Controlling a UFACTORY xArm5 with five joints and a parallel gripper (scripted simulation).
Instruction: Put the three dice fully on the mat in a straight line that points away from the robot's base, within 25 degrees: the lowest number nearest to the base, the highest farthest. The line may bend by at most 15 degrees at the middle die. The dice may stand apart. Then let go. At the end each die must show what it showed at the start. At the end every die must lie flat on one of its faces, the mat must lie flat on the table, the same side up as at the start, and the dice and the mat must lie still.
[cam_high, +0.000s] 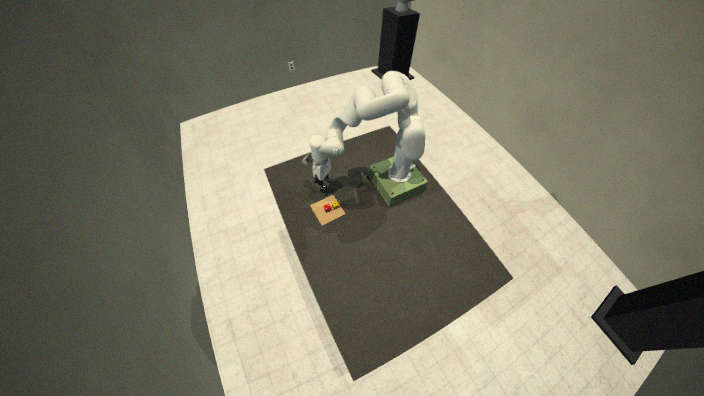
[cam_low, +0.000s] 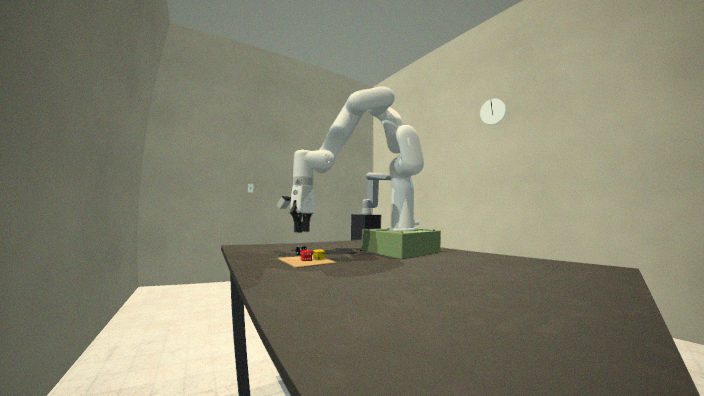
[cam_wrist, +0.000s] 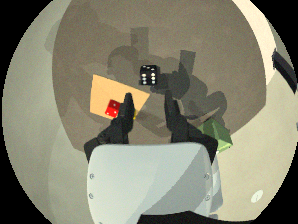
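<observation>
A tan mat (cam_high: 325, 217) (cam_low: 292, 261) (cam_wrist: 100, 91) lies on the dark table. A red die (cam_high: 327, 208) (cam_low: 306, 255) (cam_wrist: 113, 108) and a yellow die (cam_high: 335, 204) (cam_low: 319, 254) stand side by side on the mat, the yellow one nearer the base. A black die (cam_low: 300, 249) (cam_wrist: 149, 75) with white pips lies on the bare table just beyond the mat's far edge. My gripper (cam_high: 323, 188) (cam_low: 301, 230) (cam_wrist: 148, 99) hangs well above the black die, fingers half apart with nothing between them. In the wrist view the left finger hides most of the yellow die.
The arm's green base block (cam_high: 397, 192) (cam_low: 400, 242) (cam_wrist: 222, 137) stands right of the mat. The dark table (cam_high: 400, 280) (cam_low: 450, 310) stretches far to the near side. Its left edge is close to the mat in the exterior view. Black pedestals stand off the table.
</observation>
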